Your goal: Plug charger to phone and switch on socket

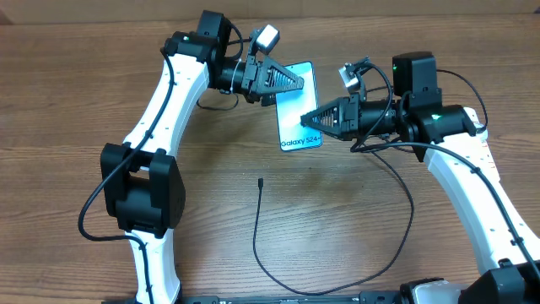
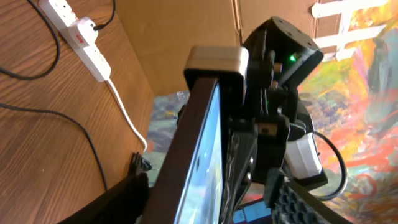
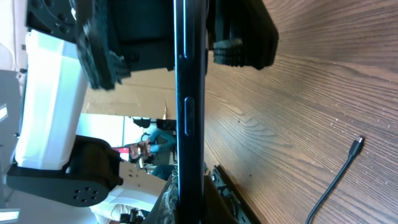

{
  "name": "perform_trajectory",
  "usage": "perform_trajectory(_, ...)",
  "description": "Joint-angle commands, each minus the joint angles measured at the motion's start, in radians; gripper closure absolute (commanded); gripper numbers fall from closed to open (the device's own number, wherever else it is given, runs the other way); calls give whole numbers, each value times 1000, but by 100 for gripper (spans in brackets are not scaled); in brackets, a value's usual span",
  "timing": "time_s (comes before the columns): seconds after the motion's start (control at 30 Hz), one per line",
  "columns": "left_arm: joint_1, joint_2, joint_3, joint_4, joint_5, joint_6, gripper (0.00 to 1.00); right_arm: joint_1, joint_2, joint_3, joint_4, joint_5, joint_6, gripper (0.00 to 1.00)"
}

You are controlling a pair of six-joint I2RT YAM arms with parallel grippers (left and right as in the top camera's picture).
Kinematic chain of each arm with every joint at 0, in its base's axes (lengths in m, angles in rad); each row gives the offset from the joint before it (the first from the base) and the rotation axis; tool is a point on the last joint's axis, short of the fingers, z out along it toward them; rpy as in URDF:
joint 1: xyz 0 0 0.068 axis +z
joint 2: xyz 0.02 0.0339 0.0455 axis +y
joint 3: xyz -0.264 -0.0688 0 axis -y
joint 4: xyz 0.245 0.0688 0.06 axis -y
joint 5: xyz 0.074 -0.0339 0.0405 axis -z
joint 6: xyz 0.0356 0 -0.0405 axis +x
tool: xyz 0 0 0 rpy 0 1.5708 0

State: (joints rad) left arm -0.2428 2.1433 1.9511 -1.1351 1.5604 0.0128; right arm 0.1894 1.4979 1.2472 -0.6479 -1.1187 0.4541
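Note:
The phone (image 1: 297, 103), light blue with dark "Galaxy" text, is held above the table between both grippers. My right gripper (image 1: 310, 117) is shut on its right edge near the text end; in the right wrist view the phone (image 3: 188, 93) stands edge-on between the jaws (image 3: 208, 202). My left gripper (image 1: 291, 82) straddles the phone's far end. In the left wrist view its jaws (image 2: 205, 193) sit either side of the phone (image 2: 196, 143), with a gap on the screen side. The charger (image 1: 260, 181) lies on the table, its tip free, also visible in the right wrist view (image 3: 356, 144). The socket (image 2: 81, 34) lies far off.
The black cable (image 1: 396, 241) loops from its tip towards the front edge and back up under my right arm. The socket's white cord (image 2: 127, 115) runs along the table by a cardboard wall (image 2: 174, 37). Other thin black cable (image 2: 43, 112) crosses the wood near the socket.

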Motion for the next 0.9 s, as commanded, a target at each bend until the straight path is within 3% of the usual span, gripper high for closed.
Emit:
perform_trajectory(0.0, -7, -23, 17, 19, 20, -89, 45, 18, -13, 27, 6, 46, 39, 96)
perform_trajectory(0.17, -8, -23, 17, 18, 20, -89, 60, 19, -13, 27, 14, 143, 74, 96)
perform_trajectory(0.63, -18, -23, 17, 18, 20, -89, 58, 19, -13, 27, 116, 246, 179, 96)
perform_trajectory(0.8, -19, -23, 17, 23, 20, -89, 62, 24, -13, 27, 105, 247, 179, 96)
perform_trajectory(0.87, -19, -23, 17, 23, 20, -88, 68, 31, -13, 27, 106, 247, 179, 96)
